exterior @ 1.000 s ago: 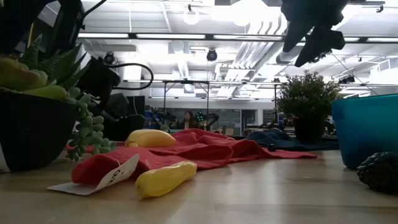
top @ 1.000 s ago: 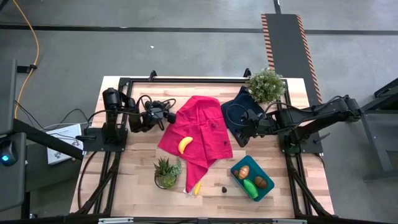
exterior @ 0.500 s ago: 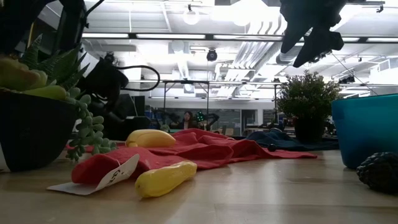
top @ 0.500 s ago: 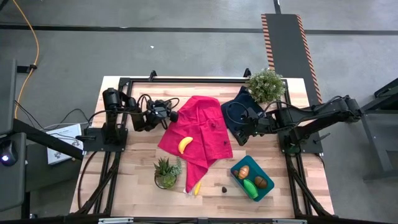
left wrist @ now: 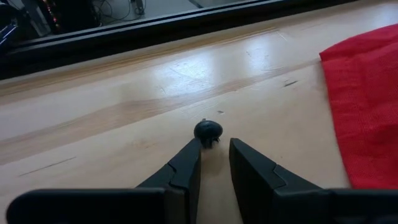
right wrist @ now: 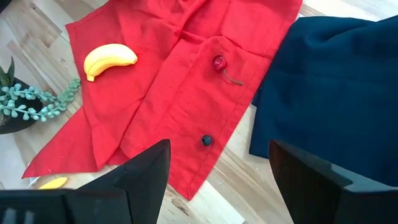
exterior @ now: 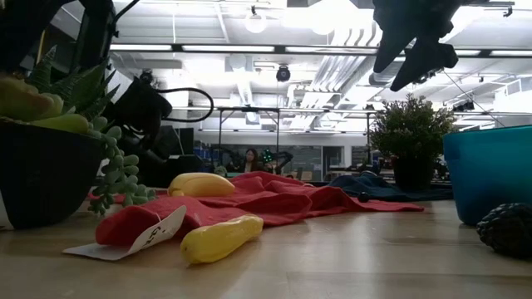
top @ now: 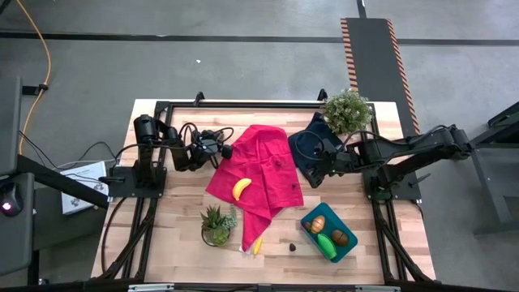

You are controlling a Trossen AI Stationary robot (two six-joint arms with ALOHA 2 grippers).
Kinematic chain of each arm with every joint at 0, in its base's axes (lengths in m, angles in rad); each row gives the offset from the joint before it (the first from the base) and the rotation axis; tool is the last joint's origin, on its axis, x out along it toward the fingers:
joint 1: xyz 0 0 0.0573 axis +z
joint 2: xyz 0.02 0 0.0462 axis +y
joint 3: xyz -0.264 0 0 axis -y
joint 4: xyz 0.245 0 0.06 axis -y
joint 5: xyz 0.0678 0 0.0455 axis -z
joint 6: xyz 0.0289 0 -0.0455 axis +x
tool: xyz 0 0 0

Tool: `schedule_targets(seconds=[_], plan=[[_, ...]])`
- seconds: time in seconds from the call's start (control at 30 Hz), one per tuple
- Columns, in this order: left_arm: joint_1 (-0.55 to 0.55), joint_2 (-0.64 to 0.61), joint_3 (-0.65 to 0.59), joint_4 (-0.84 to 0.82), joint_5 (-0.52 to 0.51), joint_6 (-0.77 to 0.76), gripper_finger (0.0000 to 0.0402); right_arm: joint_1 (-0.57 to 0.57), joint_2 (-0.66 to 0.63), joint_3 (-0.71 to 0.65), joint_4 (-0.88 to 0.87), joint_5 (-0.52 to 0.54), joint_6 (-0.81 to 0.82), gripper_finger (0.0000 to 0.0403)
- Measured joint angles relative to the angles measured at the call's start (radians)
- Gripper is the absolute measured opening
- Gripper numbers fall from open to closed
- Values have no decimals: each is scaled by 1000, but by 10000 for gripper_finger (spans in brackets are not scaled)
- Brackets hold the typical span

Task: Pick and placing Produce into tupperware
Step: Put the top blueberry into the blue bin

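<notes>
Low over the bare bench (top: 182, 195) beside the red cloth (top: 259, 174), I'm holding my left gripper (left wrist: 214, 163) narrowly parted and empty, tips at a small dark berry (left wrist: 208, 130), while my right gripper (right wrist: 217, 171) is hovering wide open, empty, and the tupperware (top: 350, 246) is sitting near the front edge.

One banana (top: 241, 188) lies on the cloth (top: 261, 166) in the middle of my table (top: 180, 212). Another banana (top: 257, 245) lies at the cloth's front tip. The tub (top: 349, 249) sits front right, with four toy foods in it.
</notes>
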Motion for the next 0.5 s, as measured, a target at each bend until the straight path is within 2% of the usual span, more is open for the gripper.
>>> schedule_targets(seconds=[0.3, 0.5], plan=[[0, 0, 0, -2, 8, -60, 78, 0, 0, 0, 0, 0, 3, 261], [0, 0, 0, -2, 18, -57, 132, 0, 0, 0, 0, 0, 3, 261]])
